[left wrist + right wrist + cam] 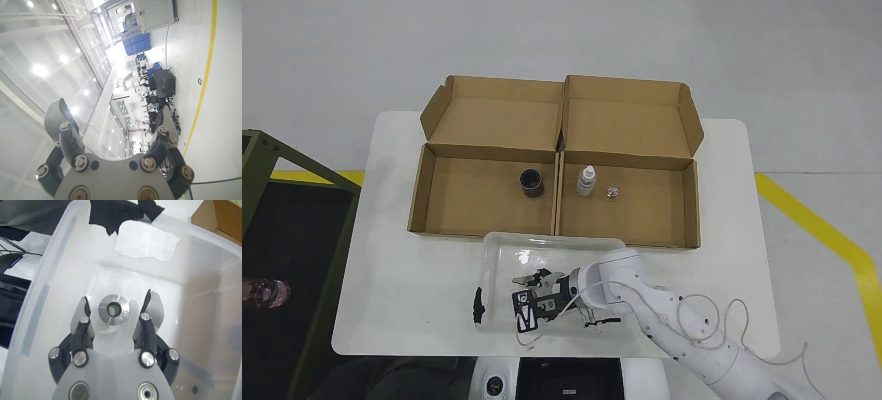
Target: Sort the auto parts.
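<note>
Inside the clear bin [56, 247], off its walls, the right end effector [117, 297] stands apart, flanking the metal ring [123, 309].

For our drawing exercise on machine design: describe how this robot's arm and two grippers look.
The glossy white right arm has rounded segments, with a thin pale cable looping beside it. The right gripper and left gripper match: grey metal base plate, black linkages pinned with silver screws, curved silver fingers with black ribbed pads.
</note>
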You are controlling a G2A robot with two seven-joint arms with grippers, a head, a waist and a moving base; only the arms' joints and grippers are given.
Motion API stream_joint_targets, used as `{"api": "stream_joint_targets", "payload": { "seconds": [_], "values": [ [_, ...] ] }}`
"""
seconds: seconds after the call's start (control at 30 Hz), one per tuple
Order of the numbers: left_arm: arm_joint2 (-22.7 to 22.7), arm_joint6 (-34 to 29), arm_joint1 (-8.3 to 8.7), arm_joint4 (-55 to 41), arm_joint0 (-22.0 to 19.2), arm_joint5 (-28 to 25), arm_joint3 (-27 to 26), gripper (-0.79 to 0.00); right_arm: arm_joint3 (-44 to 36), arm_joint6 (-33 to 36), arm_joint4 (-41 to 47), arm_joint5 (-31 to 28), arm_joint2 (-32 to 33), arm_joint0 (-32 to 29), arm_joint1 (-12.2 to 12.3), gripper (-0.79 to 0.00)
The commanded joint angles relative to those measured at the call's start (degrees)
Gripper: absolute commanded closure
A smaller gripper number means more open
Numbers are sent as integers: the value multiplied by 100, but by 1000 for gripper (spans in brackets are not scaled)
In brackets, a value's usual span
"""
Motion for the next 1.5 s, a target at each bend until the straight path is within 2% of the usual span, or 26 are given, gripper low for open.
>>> {"api": "stream_joint_targets", "payload": {
  "seconds": [0.0,0.03,0.2,0.37,0.53,1.47],
  "values": [
    [0,0,0,0,0,0,0,-785,58,-28,-8,12,-32,23,-9,-431],
    [0,0,0,0,0,0,0,-785,87,-41,-13,17,-46,34,-12,-391],
    [0,0,0,0,0,0,0,-785,162,-88,-25,61,-86,68,-24,-308],
    [0,0,0,0,0,0,0,-785,196,-120,-4,97,-76,88,-23,-132],
    [0,0,0,0,0,0,0,-785,134,-204,104,154,32,109,-9,-3],
    [0,0,0,0,0,0,0,-785,-980,-842,996,152,1008,369,142,0]
  ]
}}
